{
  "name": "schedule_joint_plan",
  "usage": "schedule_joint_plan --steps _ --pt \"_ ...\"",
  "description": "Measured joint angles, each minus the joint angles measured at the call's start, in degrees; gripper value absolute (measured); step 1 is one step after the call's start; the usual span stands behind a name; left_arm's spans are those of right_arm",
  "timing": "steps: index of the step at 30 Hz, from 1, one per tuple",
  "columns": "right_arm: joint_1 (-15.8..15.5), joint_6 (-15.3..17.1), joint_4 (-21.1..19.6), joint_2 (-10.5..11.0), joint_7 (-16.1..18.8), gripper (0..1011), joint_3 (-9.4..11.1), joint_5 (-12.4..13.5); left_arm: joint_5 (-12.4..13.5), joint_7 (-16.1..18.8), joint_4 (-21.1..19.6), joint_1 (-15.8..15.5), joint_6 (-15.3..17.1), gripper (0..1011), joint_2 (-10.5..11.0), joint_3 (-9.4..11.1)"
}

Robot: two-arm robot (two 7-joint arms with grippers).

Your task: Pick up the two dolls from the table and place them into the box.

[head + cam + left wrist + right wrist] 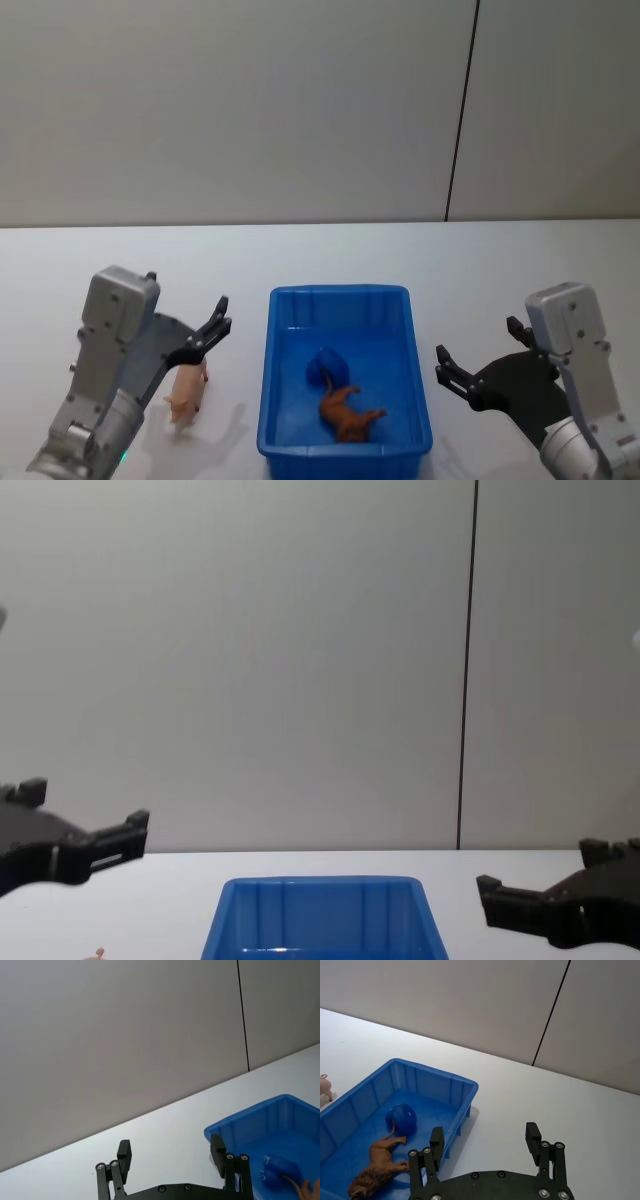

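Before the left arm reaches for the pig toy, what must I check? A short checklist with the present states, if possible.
1. The left gripper is open: ok.
2. The pig toy is free on the table, apart from the blue bin: ok.
3. The pig toy is centred between the left gripper's fingers: not yet.
4. The blue bin has room beside the brown lion toy and the blue round thing: ok.
5. The right gripper is open, apart from the blue bin: ok.
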Motion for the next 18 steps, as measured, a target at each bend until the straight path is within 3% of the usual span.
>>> schedule_joint_plan --steps 9,18 --pt "-0.06 -0.05 -0.05 0.07 0.00 1001 0.06 0.05 -1.95 -1.38 2.33 1.25 -1.33 1001 0.30 -0.33" --pt "-0.10 -0.05 -0.10 0.12 0.00 1001 0.09 0.07 -3.93 -4.24 6.65 1.01 -3.24 1001 -1.16 -0.33"
